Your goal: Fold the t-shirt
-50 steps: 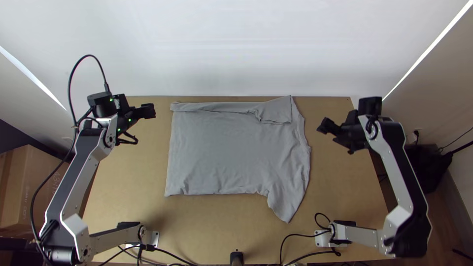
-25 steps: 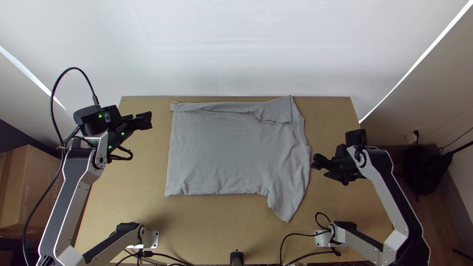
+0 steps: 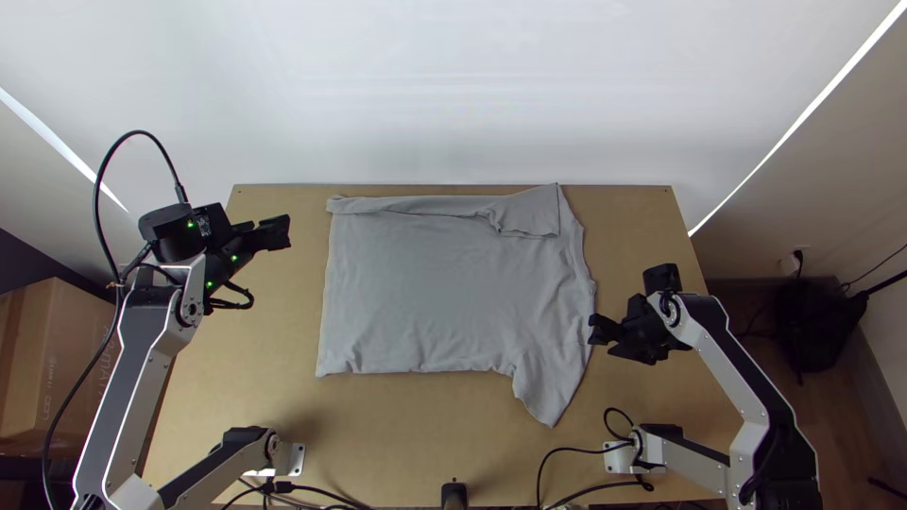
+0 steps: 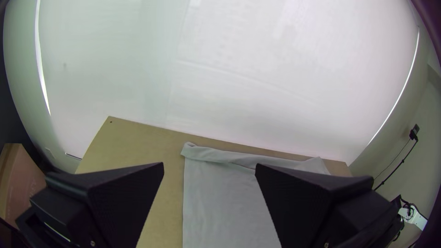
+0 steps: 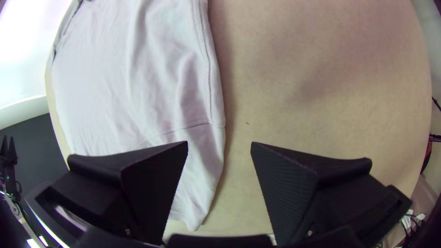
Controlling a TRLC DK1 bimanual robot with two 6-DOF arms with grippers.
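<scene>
T-shirt [image 3: 444,293], the grey one, lies spread flat on the table [image 3: 378,430], around its middle and up to near its far edge. Along the table's far edge I see a narrow strip [image 3: 416,205] of the cloth turned over, and toward the table's far right corner a wider flap [image 3: 534,212] lies folded on top. One sleeve [image 3: 551,392] points toward the table's near edge, on the right half, with small wrinkles.

My left gripper [image 3: 286,232] is above the table's left part, toward the far edge; its two fingers stand wide apart, with nothing between them. My right gripper [image 3: 601,336] is above the table's right part, at the side border of the cloth, and its fingers are also well apart, holding nothing. Outside the table's left side I see a cardboard box [image 3: 47,359].
</scene>
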